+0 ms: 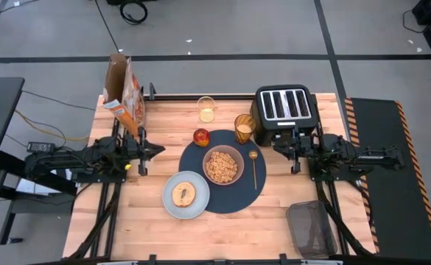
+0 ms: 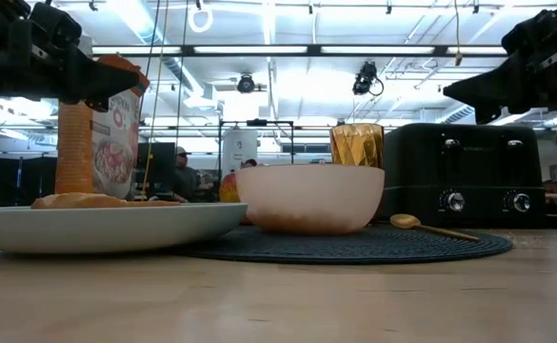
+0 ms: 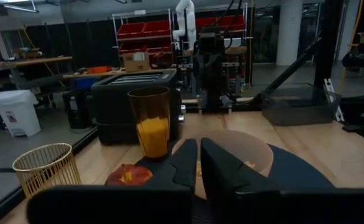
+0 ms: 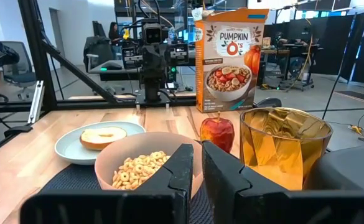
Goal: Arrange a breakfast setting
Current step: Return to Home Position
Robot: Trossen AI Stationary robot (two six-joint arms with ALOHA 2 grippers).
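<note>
A round dark-blue mat [image 1: 233, 193] lies mid-table with a pink bowl [image 1: 223, 165] of cereal and a gold spoon [image 1: 253, 166] on it. A red apple [image 1: 201, 136] and an amber tumbler [image 1: 244, 129] stand at the mat's far rim. A small gold wire basket stands beyond them. A pale-blue plate [image 1: 172, 210] with a bagel [image 1: 183, 194] overlaps the mat's near left edge. My left gripper [image 1: 160, 150] hovers level left of the mat, shut and holding nothing [image 3: 198, 168]. My right gripper [image 1: 276, 146] hovers level right of the mat, also shut and holding nothing [image 4: 198, 168].
A black four-slot toaster [image 1: 285, 107] stands at the far right, close behind my right gripper. A tall orange cereal box [image 1: 125, 94] stands at the far left. A smoky see-through plastic bin sits at the near right corner. Bare wood lies along the near edge.
</note>
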